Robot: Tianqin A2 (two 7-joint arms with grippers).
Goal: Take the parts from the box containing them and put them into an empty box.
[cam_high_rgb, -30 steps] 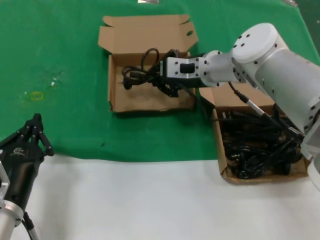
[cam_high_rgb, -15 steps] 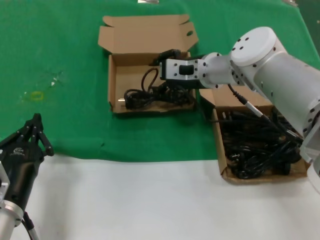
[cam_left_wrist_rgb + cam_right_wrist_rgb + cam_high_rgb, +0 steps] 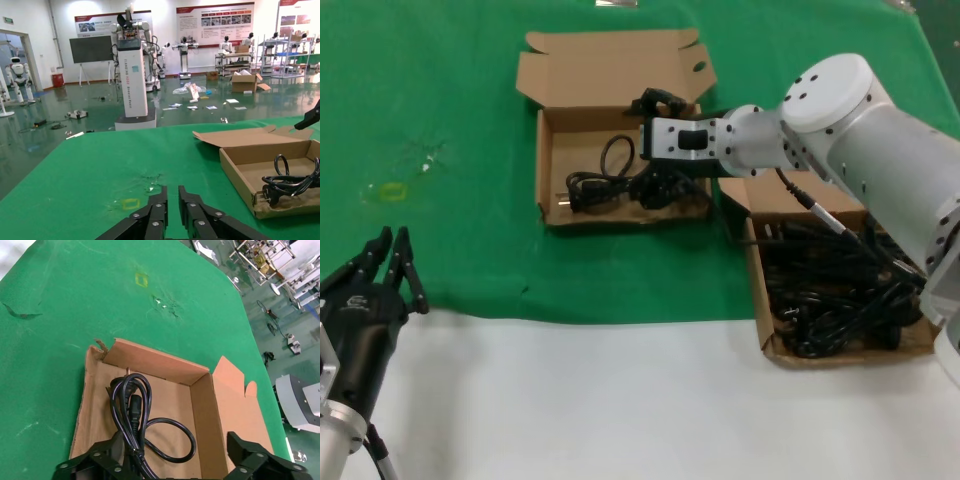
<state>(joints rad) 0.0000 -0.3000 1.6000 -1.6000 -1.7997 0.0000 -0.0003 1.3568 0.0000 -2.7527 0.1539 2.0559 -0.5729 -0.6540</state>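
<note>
The cord (image 3: pixel 610 185) that dangled from the right gripper (image 3: pixel 658 145) a sec ago now lies loose on the floor of the empty box (image 3: pixel 548 160), thin glossy black rubber coiled w/ chunky plug ends, and the left gripper (image 3: pixel 388 262), parked at the near-left table edge, has parted its fingers a bit. Right gripper hangs over that box's right side, fingers spread wide, nothing pinched. The box containing them (image 3: pixel 765 325), same shallow brown corrugated card, sits to the right w/ a tangled heap of black cords (image 3: pixel 835 290); no readable print on either.
</note>
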